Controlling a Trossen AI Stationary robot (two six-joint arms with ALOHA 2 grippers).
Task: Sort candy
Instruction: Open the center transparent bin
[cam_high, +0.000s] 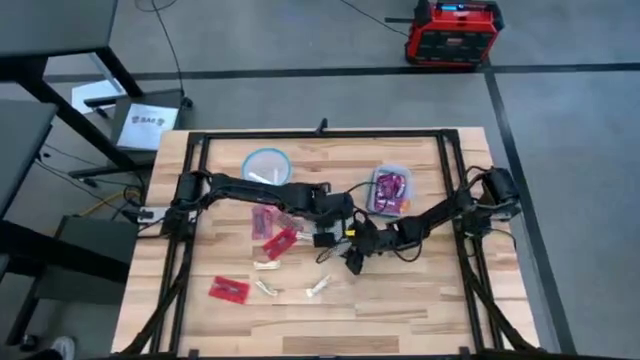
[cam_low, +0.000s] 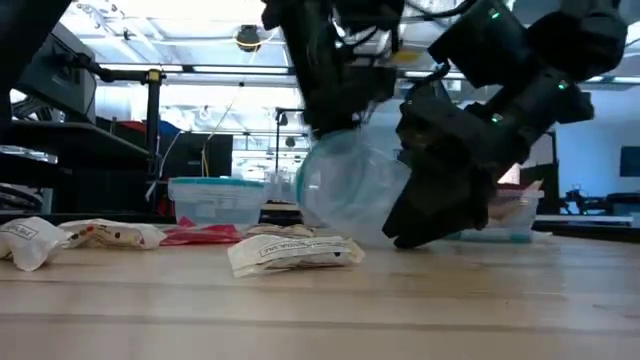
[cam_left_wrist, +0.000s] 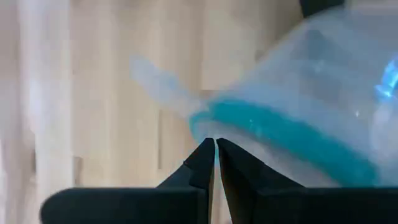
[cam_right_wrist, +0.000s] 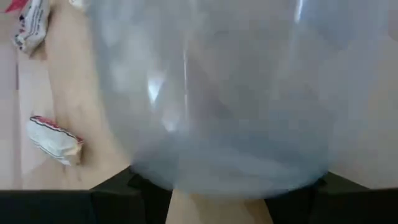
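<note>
A clear round container with a blue rim hangs tilted between my two grippers at the table's middle. My left gripper is shut at its rim. My right gripper comes from the right, its fingers spread on either side of the container's body. Candy lies loose on the wood: red packets and white sticks. A white packet lies flat in front of the container. My left gripper pinches the container's blue rim between its two fingertips, coming down on it from above. My right gripper holds the container's clear wall between its wide-spread fingers, slanting down from the table's right. The container sits tilted; I cannot tell whether it clears the table.
A second blue-rimmed round container with a white stick stands at the far middle. A rectangular container with red and purple candy stands at the far right. Bare wood lies along the near edge.
</note>
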